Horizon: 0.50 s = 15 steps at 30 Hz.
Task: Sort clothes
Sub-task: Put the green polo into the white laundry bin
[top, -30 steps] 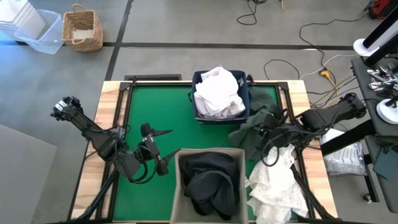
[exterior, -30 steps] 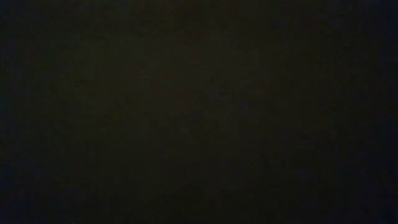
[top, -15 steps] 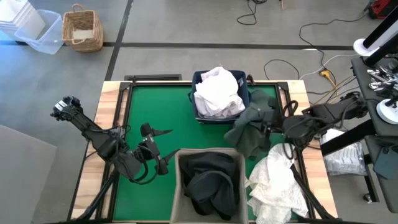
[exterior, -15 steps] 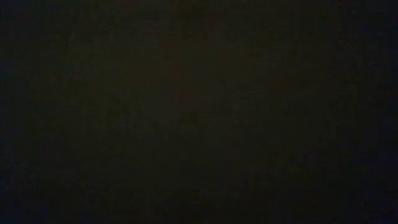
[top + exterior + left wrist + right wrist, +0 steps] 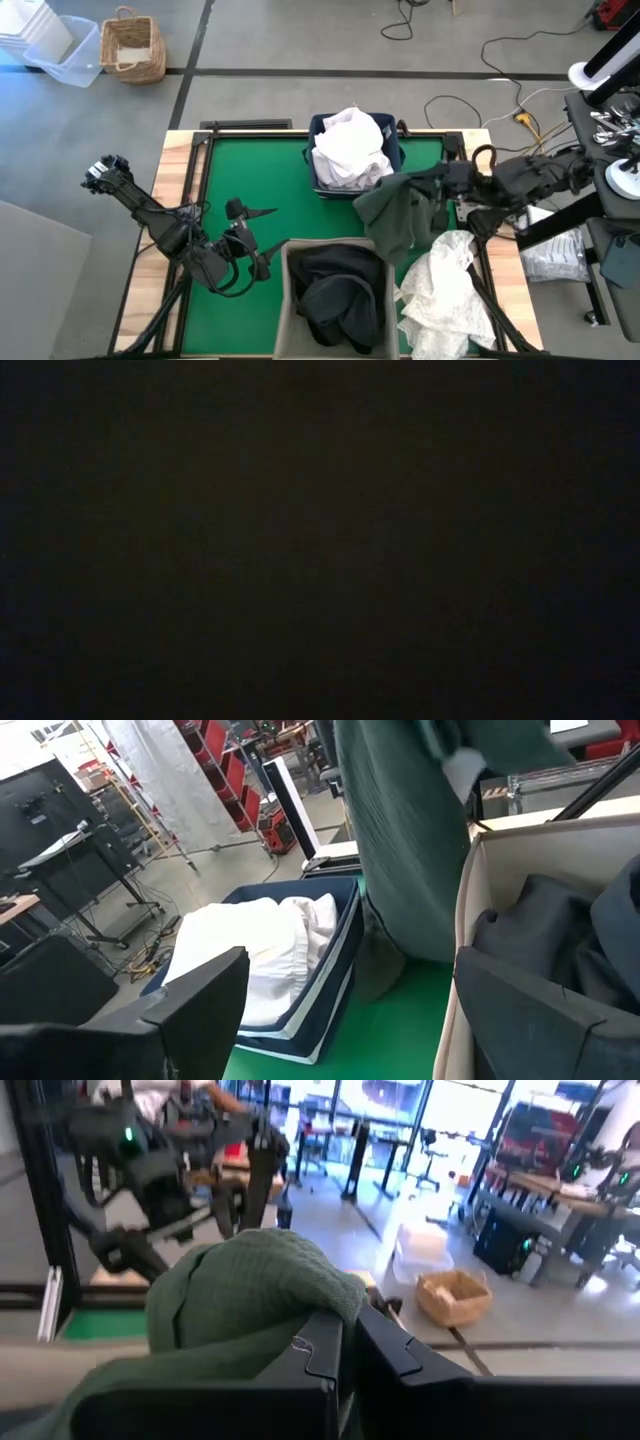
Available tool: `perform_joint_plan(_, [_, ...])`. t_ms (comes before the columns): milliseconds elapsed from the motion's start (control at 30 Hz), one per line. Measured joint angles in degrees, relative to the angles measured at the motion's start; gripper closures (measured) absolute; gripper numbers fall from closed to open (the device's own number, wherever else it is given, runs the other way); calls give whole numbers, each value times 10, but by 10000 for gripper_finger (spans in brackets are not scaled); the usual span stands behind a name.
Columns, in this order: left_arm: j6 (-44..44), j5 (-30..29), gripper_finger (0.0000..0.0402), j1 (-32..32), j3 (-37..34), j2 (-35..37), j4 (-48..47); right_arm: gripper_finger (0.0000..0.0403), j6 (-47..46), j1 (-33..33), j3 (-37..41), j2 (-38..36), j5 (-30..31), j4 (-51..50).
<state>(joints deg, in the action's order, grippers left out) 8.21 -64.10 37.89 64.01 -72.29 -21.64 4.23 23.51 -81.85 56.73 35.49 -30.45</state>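
Right tool (image 5: 447, 183) clamped shut on dark green garment (image 5: 395, 212), hanging it just beside the beige bin (image 5: 283, 300) of dark clothes, probably its destination; left tool (image 5: 258, 240) waits open on that bin's other side.

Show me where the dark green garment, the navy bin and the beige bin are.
dark green garment (image 5: 392, 212), high view, middle of the hanging cloth.
navy bin (image 5: 338, 982), left wrist view, its side wall.
beige bin (image 5: 283, 290), high view, its left wall.
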Motion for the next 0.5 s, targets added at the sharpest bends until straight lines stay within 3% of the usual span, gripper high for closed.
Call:
perform_joint_plan(133, [4,0,74,0,0,0,-9,394,40,0,-16,0,-6,45])
perform_joint_plan(333, [16,0,74,0,0,0,-26,394,92,0,-27,1,-83,141])
perform_joint_plan(500, [17,0,74,0,0,0,-26,394,118,0,-30,1,-105,205])
